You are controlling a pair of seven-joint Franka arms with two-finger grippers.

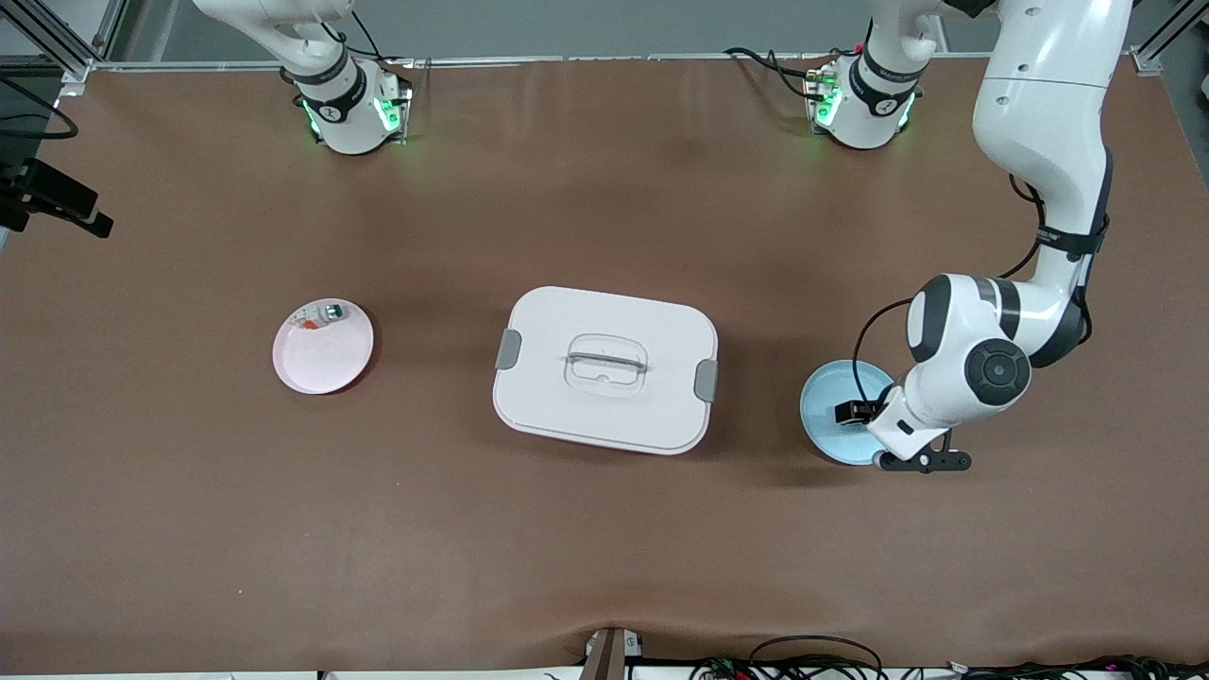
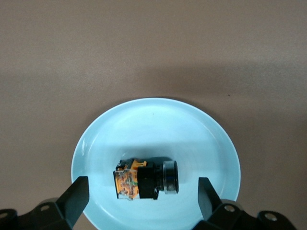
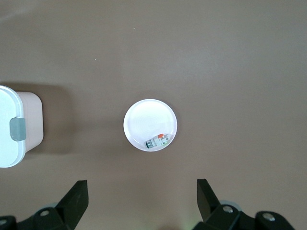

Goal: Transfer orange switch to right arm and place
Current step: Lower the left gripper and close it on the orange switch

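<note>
Hovering low over the pale blue plate, the left gripper has its fingers spread wide, one to each side of the orange switch and touching nothing. The switch lies on its side on that plate, toward the left arm's end of the table. Its black barrel, its orange-tan end piece and its dark ringed end all show; the cap's colour is not clear from here.

The right gripper is high over the pink plate at the right arm's end, fingers likewise apart and empty. That arm appears to wait. On the pink plate sits a small whitish part with a red-orange bit, which is not the task's piece.

A white lidded box with grey latches stands on the table between the two plates.

Progress, as judged:
- Nothing grasped yet; the pick is only lined up.
- Left to do: close on the switch, lift, carry toward the middle, hand over to the right gripper, then set down.
- Where it is to be placed cannot be told for certain; the pink plate seems likely.
</note>
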